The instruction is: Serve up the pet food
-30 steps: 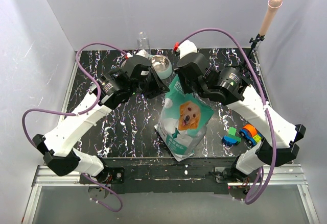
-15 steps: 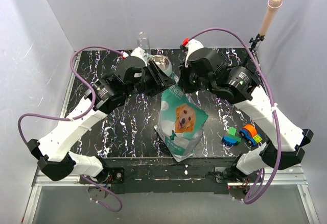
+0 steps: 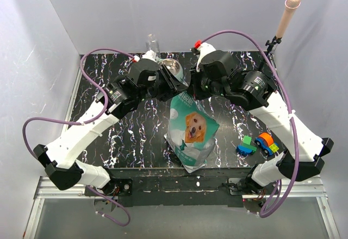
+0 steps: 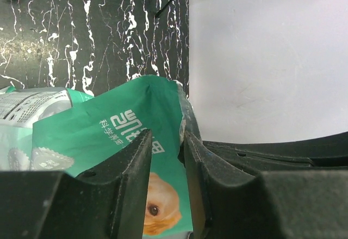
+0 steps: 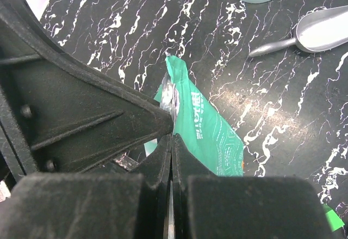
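Pet food bag [image 3: 193, 135], one (teal): right fingers [image 5: 136, 135] clamped on its top, left fingers [image 4: 133, 176] slightly apart

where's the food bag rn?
Top view: the bag sits mid-table toward the near edge, top edge pinched by the right pincer, steel bowl behind it, toy cars to its right.

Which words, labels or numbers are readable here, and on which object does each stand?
"科学养": small white characters on the teal-and-white pet food bag, left wrist view; the line runs on behind the black fingers.
Larger white characters beside them: not clear enough to read.
Fine print on the bag's pale panel: too small.
Nothing else readable.
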`<state>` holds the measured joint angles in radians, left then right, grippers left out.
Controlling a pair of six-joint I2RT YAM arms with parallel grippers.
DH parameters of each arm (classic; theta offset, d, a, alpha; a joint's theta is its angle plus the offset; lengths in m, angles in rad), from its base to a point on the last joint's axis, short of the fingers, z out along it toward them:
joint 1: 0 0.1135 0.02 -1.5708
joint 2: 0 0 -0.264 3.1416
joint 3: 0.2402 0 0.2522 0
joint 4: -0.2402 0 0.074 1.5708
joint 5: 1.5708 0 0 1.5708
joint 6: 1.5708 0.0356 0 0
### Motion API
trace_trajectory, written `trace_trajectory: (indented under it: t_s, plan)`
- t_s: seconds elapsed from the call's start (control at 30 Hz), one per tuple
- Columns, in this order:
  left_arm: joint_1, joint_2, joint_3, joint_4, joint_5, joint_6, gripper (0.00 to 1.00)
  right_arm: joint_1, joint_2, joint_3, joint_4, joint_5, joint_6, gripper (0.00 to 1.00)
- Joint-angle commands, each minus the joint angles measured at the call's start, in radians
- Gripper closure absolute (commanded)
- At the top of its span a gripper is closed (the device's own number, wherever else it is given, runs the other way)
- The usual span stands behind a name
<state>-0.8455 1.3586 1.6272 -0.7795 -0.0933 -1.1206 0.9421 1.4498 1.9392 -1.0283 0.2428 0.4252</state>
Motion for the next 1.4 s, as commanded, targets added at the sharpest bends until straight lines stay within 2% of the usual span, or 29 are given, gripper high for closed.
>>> trace_trajectory:
  t_s: [0.0,0.1,0.3,0.5,0.63,0.7,0.83,1.0,1.13,1.27,1.37]
  plan:
    - [0.002,-0.003,-0.012,-0.001,-0.003,0.01,0.72,-0.002,-0.029,0.015,-0.004,-0.014,0.006,0.99]
    - [0.002,0.014,0.008,-0.026,-0.005,0.021,0.78,-0.002,-0.029,0.023,-0.007,-0.016,0.006,0.99]
    - [0.002,0.06,0.049,-0.063,-0.022,0.099,0.76,-0.002,-0.017,0.029,0.002,-0.04,0.01,0.99]
    - [0.002,0.046,0.048,-0.05,-0.056,0.16,1.0,-0.002,-0.011,0.018,0.0,-0.048,0.0,0.99]
    - [0.002,0.097,0.126,-0.153,-0.065,0.177,1.0,0.0,0.003,0.038,-0.019,-0.021,-0.011,0.99]
    - [0.002,0.143,0.209,-0.257,-0.098,0.18,1.0,0.009,0.035,0.081,-0.07,0.056,-0.028,0.99]
    - [0.002,0.255,0.379,-0.547,-0.152,0.199,1.0,0.09,0.096,0.173,-0.156,0.335,-0.146,0.99]
    - [0.002,0.211,0.313,-0.53,-0.12,0.216,1.0,0.135,0.095,0.133,-0.098,0.515,-0.262,0.99]
    - [0.002,0.183,0.289,-0.541,-0.125,0.212,1.0,0.138,0.06,0.073,-0.017,0.59,-0.319,0.99]
    - [0.003,0.169,0.295,-0.52,-0.103,0.219,1.0,0.133,0.047,0.079,0.011,0.532,-0.335,0.99]
    - [0.005,0.122,0.255,-0.387,-0.036,0.229,1.0,0.132,0.035,0.102,0.008,0.328,-0.329,0.99]
